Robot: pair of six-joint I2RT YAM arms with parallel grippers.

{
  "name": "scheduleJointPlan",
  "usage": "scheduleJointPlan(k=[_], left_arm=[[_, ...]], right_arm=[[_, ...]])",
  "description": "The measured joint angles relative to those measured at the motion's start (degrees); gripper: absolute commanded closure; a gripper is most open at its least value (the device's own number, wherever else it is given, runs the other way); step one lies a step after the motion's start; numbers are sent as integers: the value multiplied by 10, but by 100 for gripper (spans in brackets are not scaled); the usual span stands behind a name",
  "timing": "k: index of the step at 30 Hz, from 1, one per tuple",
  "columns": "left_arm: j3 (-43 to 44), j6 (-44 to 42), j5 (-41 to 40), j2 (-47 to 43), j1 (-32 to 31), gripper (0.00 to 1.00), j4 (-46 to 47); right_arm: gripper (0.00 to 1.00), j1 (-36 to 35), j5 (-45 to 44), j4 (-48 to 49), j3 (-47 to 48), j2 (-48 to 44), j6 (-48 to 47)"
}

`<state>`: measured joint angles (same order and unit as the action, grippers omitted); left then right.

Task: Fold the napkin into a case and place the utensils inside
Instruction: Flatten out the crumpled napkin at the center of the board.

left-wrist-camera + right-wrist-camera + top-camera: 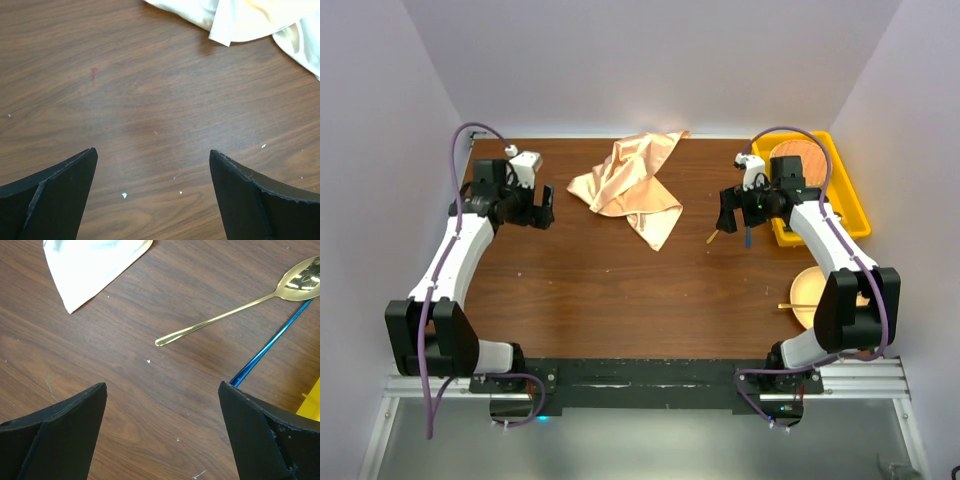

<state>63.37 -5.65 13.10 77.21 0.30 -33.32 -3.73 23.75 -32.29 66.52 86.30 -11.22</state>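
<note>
— What sort of room is it?

— Pale lilac walls round a dark wooden table (620, 290). From overhead I count two arms. There's one napkin (628, 185), a crumpled peach satin heap at the far middle, not folded at all.

— And the claws?

— The left gripper (540, 210) hangs left of the napkin and the right gripper (735, 218) to its right. Both are spread wide and neither holds anything.

— Cutlery?

— Three pieces. A gold spoon (713, 237) and a blue-handled piece (747, 238) lie just beneath the right gripper. A third thin gold piece (792, 306) rests on a round plate (805, 283) at the near right, which is half hidden by the arm. There's also one yellow tray (850, 200) at the far right, with a second wood-toned plate (798, 160) in it.

— What does the left wrist see?

— Two black fingers (55, 200) well apart, with bare wood between them. The napkin's edge sits at the far right of that view, clear of the fingers.

— And the right wrist?

— Again two fingers (60, 435) set wide. Beyond them the spoon lies slantwise, with the blue-handled piece beside it on the right, the two meeting at the spoon's bowl. One napkin corner shows at the far left and a bit of yellow tray at the right edge.
</note>
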Motion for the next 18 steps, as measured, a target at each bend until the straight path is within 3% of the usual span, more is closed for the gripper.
scheduleJointPlan(k=[5, 9, 18], left_arm=[[56, -18, -34, 46, -42, 0, 7], [101, -49, -70, 98, -115, 1, 23], [160, -70, -91, 209, -221, 14, 33]], right_arm=[[2, 0, -1, 0, 0, 0, 0], [2, 0, -2, 0, 0, 0, 0], [2, 0, -7, 0, 0, -5, 3]])
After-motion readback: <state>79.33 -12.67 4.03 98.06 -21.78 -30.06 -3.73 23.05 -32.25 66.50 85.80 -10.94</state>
